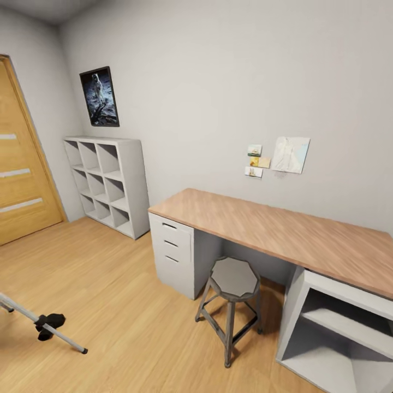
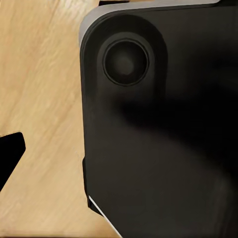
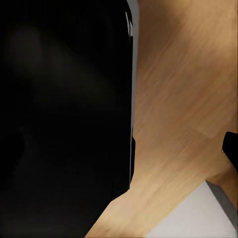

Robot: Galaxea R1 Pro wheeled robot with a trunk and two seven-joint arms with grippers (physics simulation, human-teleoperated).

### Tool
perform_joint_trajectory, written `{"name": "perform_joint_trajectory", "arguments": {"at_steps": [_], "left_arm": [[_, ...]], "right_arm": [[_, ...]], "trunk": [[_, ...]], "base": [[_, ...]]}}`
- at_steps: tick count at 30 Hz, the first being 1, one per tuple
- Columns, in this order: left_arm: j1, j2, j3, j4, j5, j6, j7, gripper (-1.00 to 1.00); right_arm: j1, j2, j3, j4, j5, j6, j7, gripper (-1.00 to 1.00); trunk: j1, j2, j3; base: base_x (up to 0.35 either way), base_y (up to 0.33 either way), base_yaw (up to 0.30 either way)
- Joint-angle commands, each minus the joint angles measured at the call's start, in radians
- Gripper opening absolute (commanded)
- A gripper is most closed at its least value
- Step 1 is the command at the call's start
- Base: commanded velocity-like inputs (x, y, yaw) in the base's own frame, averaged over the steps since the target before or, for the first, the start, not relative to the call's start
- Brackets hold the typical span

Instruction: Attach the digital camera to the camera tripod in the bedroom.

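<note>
The camera tripod (image 1: 43,323) lies low at the head view's left edge: one silver leg with a black joint, slanting over the light wood floor (image 1: 109,295). Farther right stand a wood-topped desk (image 1: 284,229) and a dark metal stool (image 1: 233,281), with a white cube shelf (image 1: 109,180) by the door (image 1: 22,164). Both wrist views show dark robot body over floor; whether either hand is open or closed cannot be told, nor how the tripod lies relative to them.

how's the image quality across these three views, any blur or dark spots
Head view: evenly lit, wide-angle lean in the door and walls, desk top slightly smeared, soft shadow under the stool. Left wrist view: a close black body with a round recess, soft-edged, over wood floor. Right wrist view: near-black mass with almost no detail, floor grain blurred.
</note>
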Motion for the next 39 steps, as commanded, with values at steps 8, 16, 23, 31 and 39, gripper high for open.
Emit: {"name": "perform_joint_trajectory", "arguments": {"at_steps": [8, 16, 23, 31, 39], "left_arm": [[0.001, 0.000, 0.000, -0.002, 0.000, 0.000, -0.001, 1.00], [0.001, 0.000, 0.000, -0.002, 0.000, 0.000, -0.001, 1.00], [0.001, 0.000, 0.000, -0.001, 0.000, 0.000, -0.001, 1.00], [0.001, 0.000, -0.001, -0.001, 0.000, 0.000, -0.001, 1.00], [0.001, -0.001, -0.002, 0.000, 0.000, 0.000, -0.001, 1.00]], "right_arm": [[-0.001, 0.000, 0.000, 0.004, 0.000, -0.008, 0.000, 1.00], [-0.001, 0.000, 0.000, 0.004, 0.000, -0.009, 0.000, 1.00], [-0.001, 0.000, 0.000, 0.004, 0.000, -0.009, 0.000, 1.00], [-0.001, 0.000, 0.000, 0.004, 0.000, -0.009, 0.000, 1.00], [-0.001, 0.000, 0.000, 0.004, 0.000, -0.009, 0.000, 1.00]], "trunk": [[0.000, 0.000, -0.001], [0.000, 0.000, -0.001], [0.000, 0.000, -0.001], [0.000, 0.000, -0.001], [0.000, 0.000, -0.001]], "base": [[0.000, 0.000, 0.279], [0.000, 0.000, 0.279], [0.000, 0.000, 0.279], [0.020, 0.000, 0.279], [0.149, 0.000, 0.279]]}}
